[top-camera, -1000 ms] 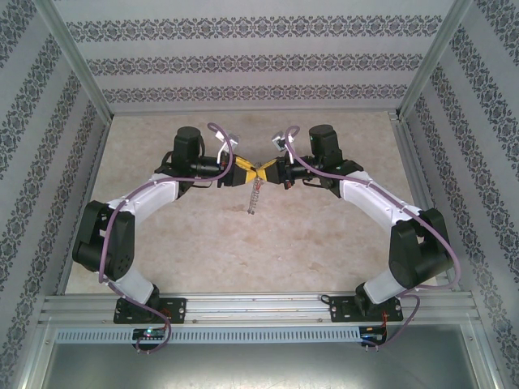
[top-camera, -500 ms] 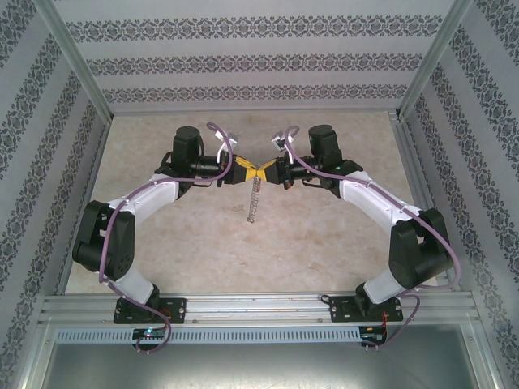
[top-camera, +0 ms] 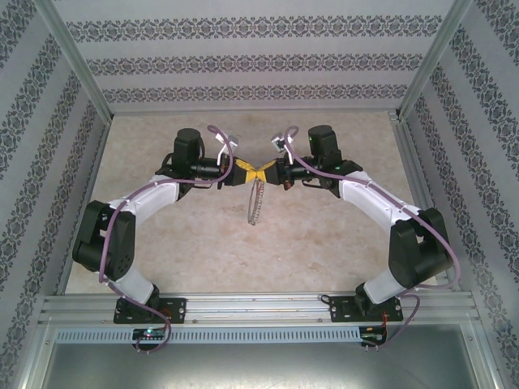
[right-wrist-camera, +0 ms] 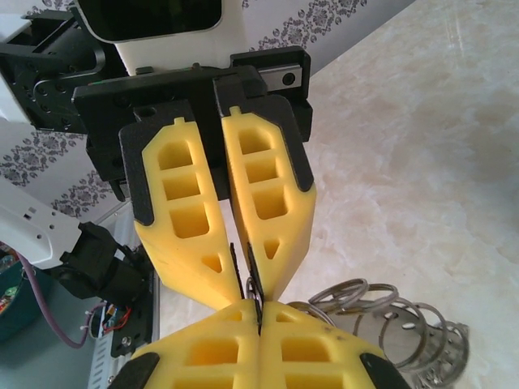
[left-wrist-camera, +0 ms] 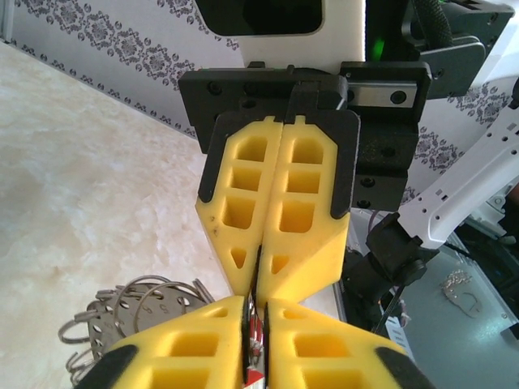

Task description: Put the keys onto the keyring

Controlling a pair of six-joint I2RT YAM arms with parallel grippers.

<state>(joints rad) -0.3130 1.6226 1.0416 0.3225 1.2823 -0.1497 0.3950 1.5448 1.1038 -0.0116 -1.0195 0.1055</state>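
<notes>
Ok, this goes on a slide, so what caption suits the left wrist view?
Left pincer shut on the red key, tip to tip with the right pincer; keyring beside them.

Bright, flat, diffuse light with no hard shadows.

From above, the light fell evenly, leaving only faint soft shade on the table [top-camera: 324, 243] beneath the left gripper [top-camera: 247, 173] and right gripper [top-camera: 268, 172]. That picture was soft, and the keyring [top-camera: 256, 203] hanging under them read as a thin grey coil. In the left wrist view the table to the left of the left gripper glared almost white. Its own fingers [left-wrist-camera: 178, 348], nearest the lens, were blurred, as was the red of the keys [left-wrist-camera: 255, 361] between them. In the right wrist view the table to the right of the right gripper was washed out, while the keyring coils just beside it looked fairly crisp.
</notes>
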